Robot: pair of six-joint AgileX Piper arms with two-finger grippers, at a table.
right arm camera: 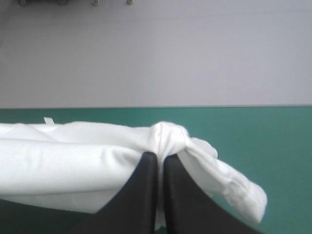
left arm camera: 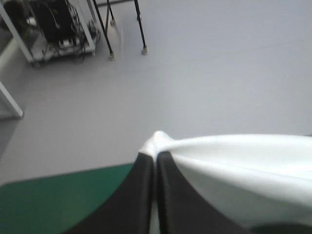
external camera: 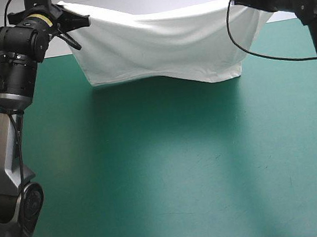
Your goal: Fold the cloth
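Observation:
The white T-shirt (external camera: 163, 45) hangs stretched between both raised arms over the far part of the teal-green table (external camera: 165, 170). Its lower hem droops just above the cover. My left gripper (external camera: 84, 20) is shut on the T-shirt at its left top corner. In the left wrist view, the black fingers (left arm camera: 141, 195) meet in a point at my left gripper (left arm camera: 156, 158) with the T-shirt (left arm camera: 234, 170) bunched at the tip. My right gripper (external camera: 235, 0) is shut on the T-shirt at its right top corner. In the right wrist view, my right gripper (right arm camera: 161, 156) pinches a gathered fold of the T-shirt (right arm camera: 73, 165).
The table's far edge (right arm camera: 243, 107) runs ahead of the right gripper, with grey floor beyond it. A wide stretch of bare teal-green cover (external camera: 173, 186) lies between the hanging T-shirt and the near edge.

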